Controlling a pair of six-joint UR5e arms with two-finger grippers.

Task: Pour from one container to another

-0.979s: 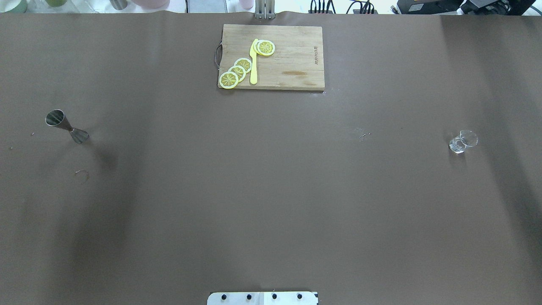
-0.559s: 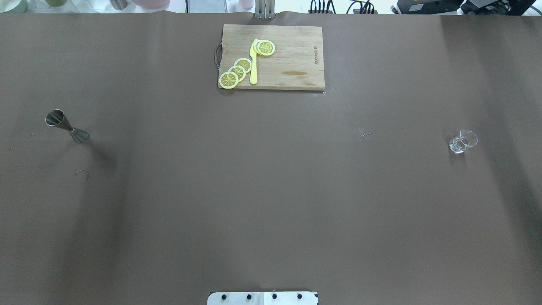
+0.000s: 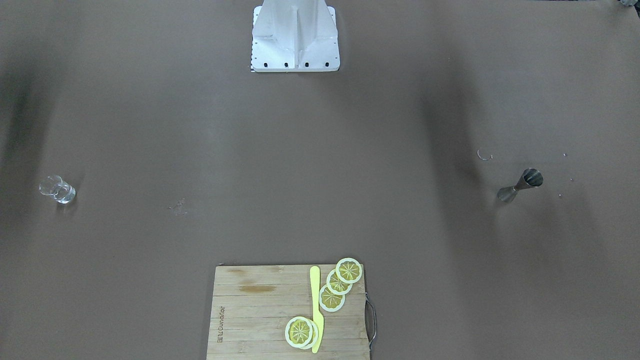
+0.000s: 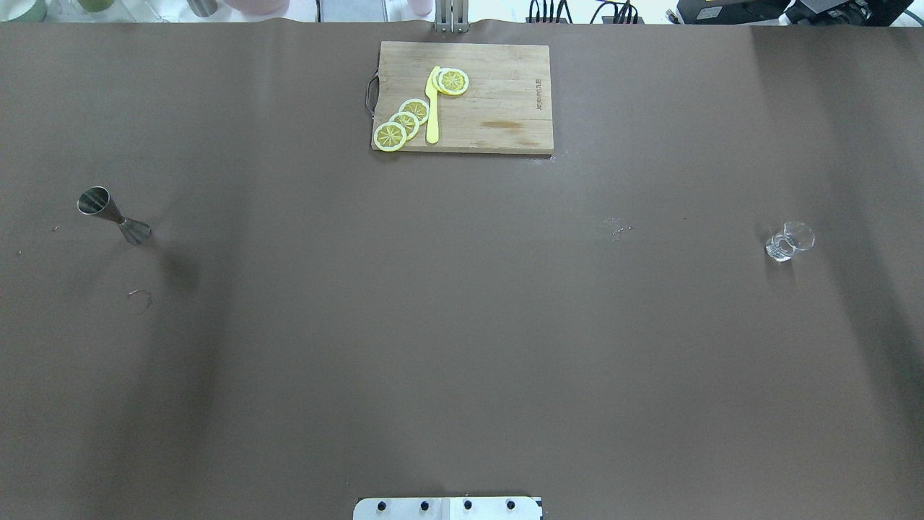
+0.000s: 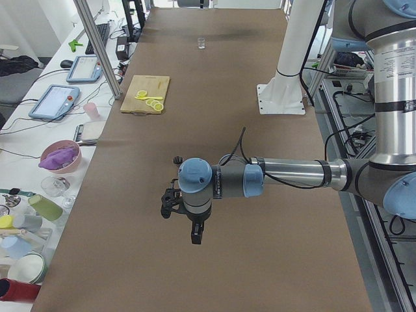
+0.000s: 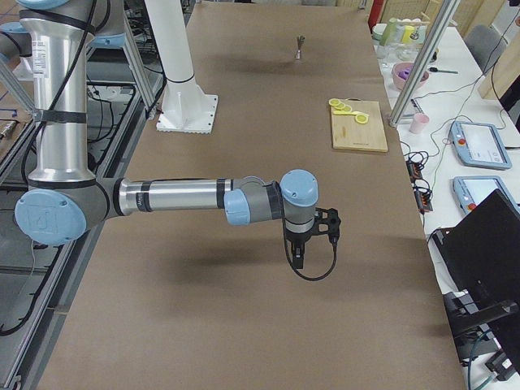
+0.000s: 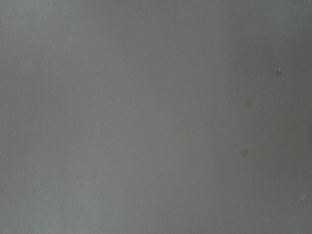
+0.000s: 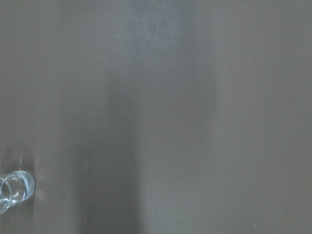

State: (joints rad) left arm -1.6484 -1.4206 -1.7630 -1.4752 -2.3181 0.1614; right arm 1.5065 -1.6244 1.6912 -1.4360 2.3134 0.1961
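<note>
The silver-grey metal jigger (image 4: 114,217) stands upright at the table's left side, also seen as the jigger (image 3: 520,185) and far off (image 6: 300,47). The small clear glass tumbler (image 4: 789,241) stands at the right side, also seen as the tumbler (image 3: 57,189), (image 5: 201,43) and at the lower left edge (image 8: 12,190). My left gripper (image 5: 196,235) hangs over bare table and shows only in the exterior left view. My right gripper (image 6: 297,258) shows only in the exterior right view. Whether either is open or shut I cannot tell. Neither touches a container.
A wooden cutting board (image 4: 465,97) with lemon slices and a yellow knife (image 4: 432,108) lies at the far middle edge. The white robot base (image 3: 295,35) stands at the near middle. Side tables with cups, bowls and tablets (image 5: 55,104) flank the far side.
The jigger, the glass and the board stay where they were; only the faint shadows on the table shift slightly.
</note>
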